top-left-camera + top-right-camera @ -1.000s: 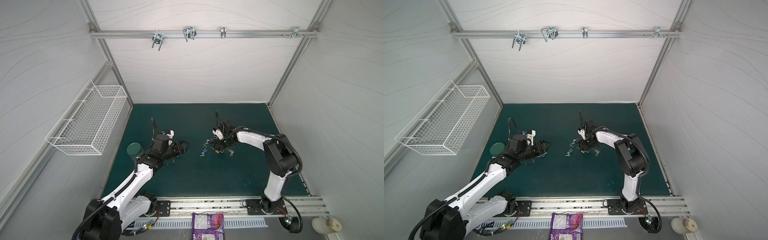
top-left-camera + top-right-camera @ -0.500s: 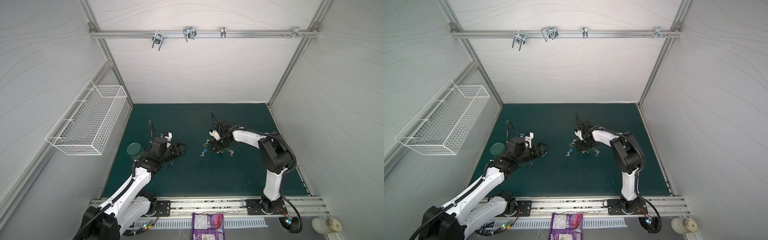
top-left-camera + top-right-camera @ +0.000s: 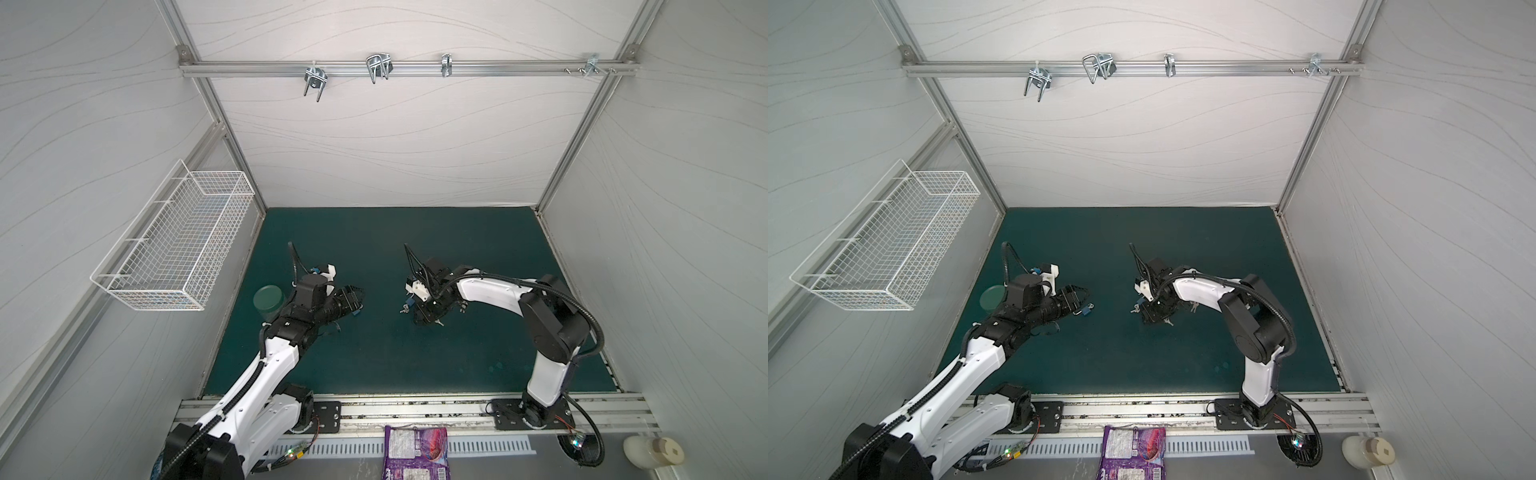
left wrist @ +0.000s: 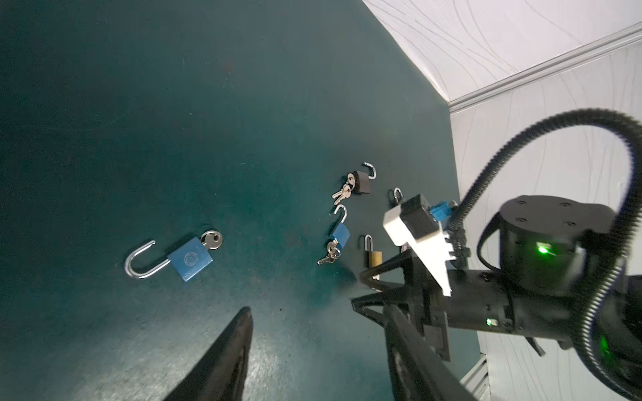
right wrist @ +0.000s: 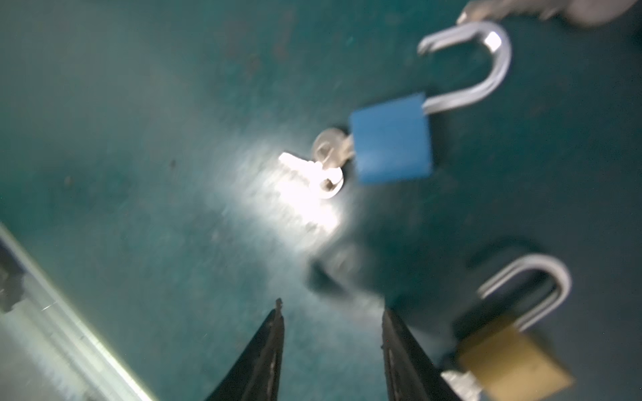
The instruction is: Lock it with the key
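- The large blue padlock [image 4: 189, 258] lies flat on the teal tabletop [image 4: 104, 104]. Its shackle is swung open and its key [image 4: 212, 240] is seated in the base, so shackle, body and key run along one line.
- In a top view it sits just beside the tips of the left pincer [image 3: 1077, 297], shackle end toward the pincer and key end toward the middle of the tabletop.
- The left pincer is released, with only bare tabletop between its fingers.
- The right pincer [image 5: 331, 307] is also released and empty, low over the tabletop.
- Beyond its tips, not touching them, lies a small blue padlock [image 5: 391, 139], shackle open, with keys [image 5: 326, 163] on a ring at its base.
- The right wrist view is blurred, but the brass padlock [image 5: 510, 361] beside one finger is still recognisable.
- Only the left wrist view shows the black padlock [image 4: 361, 181] clearly, with its shackle open.
- In both top views the right arm covers most of that cluster.
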`<state>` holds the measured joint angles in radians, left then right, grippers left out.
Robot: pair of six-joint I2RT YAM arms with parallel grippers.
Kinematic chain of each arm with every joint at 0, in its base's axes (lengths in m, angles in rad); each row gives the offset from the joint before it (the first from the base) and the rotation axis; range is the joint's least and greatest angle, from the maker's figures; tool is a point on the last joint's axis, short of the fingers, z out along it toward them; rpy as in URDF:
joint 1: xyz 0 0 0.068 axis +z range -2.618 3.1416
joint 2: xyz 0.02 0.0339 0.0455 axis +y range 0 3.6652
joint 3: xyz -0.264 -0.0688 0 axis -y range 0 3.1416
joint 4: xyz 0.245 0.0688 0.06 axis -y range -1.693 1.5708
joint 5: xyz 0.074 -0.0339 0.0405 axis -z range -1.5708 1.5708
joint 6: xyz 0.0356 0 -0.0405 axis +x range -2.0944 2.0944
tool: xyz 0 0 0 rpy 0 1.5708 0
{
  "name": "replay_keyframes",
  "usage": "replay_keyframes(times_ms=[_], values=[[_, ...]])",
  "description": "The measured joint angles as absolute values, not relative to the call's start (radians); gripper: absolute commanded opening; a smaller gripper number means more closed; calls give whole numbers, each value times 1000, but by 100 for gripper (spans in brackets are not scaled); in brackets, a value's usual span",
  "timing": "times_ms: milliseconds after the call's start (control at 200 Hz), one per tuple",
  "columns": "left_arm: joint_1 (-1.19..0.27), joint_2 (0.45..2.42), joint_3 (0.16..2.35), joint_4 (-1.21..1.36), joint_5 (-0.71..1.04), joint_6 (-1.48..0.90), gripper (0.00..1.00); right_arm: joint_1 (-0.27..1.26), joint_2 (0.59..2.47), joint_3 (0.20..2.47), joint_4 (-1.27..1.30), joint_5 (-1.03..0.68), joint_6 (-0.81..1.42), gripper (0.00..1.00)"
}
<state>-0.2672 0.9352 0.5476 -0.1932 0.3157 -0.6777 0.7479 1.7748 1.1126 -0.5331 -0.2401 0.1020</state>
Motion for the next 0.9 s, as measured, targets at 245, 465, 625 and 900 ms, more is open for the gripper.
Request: replay_keyframes(times_ms=[245, 465, 625, 900], values=[[-385, 1114, 665, -197, 253, -604, 61, 637, 1602, 1091, -416, -82, 283, 51], [-445, 1318, 772, -83, 216, -593, 61, 619, 1716, 1247, -452, 82, 400, 47], [-446, 1418, 810, -47, 197, -578, 61, 638, 1776, 1322, -506, 168, 537, 57], [-401, 1442, 840, 14, 167, -553, 61, 704, 1932, 1516, -664, 283, 849, 58]])
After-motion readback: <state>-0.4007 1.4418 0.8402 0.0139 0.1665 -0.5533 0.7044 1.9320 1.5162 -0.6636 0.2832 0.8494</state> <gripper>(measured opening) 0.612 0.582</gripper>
